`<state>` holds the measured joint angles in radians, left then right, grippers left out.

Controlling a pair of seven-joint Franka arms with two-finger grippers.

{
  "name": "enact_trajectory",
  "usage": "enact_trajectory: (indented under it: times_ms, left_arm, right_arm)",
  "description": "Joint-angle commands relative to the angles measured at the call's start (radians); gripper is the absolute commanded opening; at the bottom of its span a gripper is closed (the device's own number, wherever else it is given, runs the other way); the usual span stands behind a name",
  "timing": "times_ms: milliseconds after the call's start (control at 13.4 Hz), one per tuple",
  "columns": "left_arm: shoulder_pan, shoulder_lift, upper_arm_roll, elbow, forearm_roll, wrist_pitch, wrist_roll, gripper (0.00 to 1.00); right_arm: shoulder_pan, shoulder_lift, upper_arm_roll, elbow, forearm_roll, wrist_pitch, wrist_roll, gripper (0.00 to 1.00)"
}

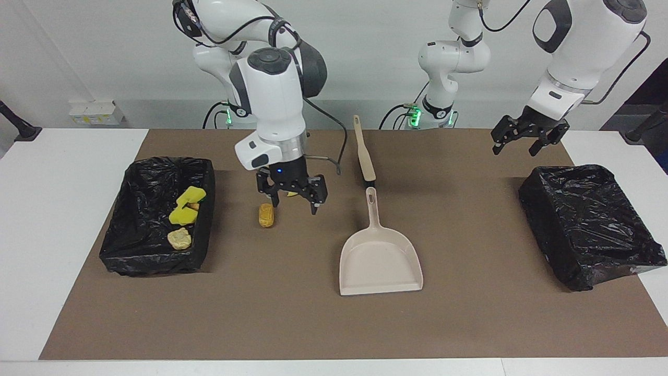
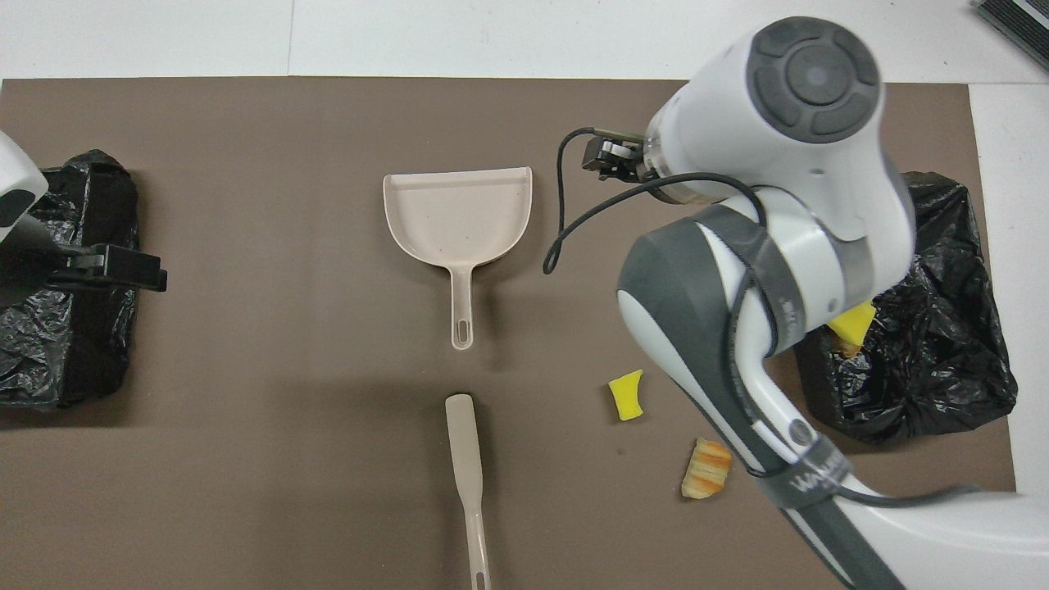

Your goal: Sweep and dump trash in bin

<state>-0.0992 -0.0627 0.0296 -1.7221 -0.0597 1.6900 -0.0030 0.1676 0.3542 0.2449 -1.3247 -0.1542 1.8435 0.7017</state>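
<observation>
Some trash lies in the black-lined bin [image 1: 206, 172] at the right arm's end: yellow sponge chunks [image 1: 187, 206] and a tan crust [image 1: 179, 238]. A bread roll [image 1: 266, 215] [image 2: 706, 469] lies on the brown mat beside that bin. A yellow sponge chunk [image 2: 627, 395] lies close to it, mostly hidden by the gripper in the facing view. My right gripper [image 1: 292, 197] hangs open and empty high over the mat, well off to the side of these two pieces. My left gripper [image 1: 516, 145] waits open in the air, over the mat beside the second bin [image 1: 589, 224].
The beige dustpan [image 1: 381, 256] [image 2: 457, 213] lies mid-mat with its handle toward the robots. The beige brush [image 1: 364, 154] [image 2: 467, 467] lies just nearer the robots, in line with the handle. The second bin holds only its black liner. White table borders the mat.
</observation>
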Motion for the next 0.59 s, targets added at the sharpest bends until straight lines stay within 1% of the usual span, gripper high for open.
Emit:
enact_trajectory:
  times_ms: [0,223,521]
  left_arm:
    - [0.007,-0.009,-0.005,-0.004,0.015,0.005,-0.011,1.0]
    - [0.007,-0.009,-0.005,-0.004,0.017,0.005,-0.011,1.0]
    - [0.006,-0.009,-0.007,-0.002,0.015,-0.006,-0.012,1.0]
  right_arm:
    - [-0.063,-0.113,0.008,-0.07,0.03,-0.061,-0.085,1.0]
    - [-0.1,-0.196,0.01,-0.073,0.033,-0.183,-0.155,1.0]
    - [-0.131,-0.267,0.011,-0.073,0.044,-0.335,-0.217,1.0]
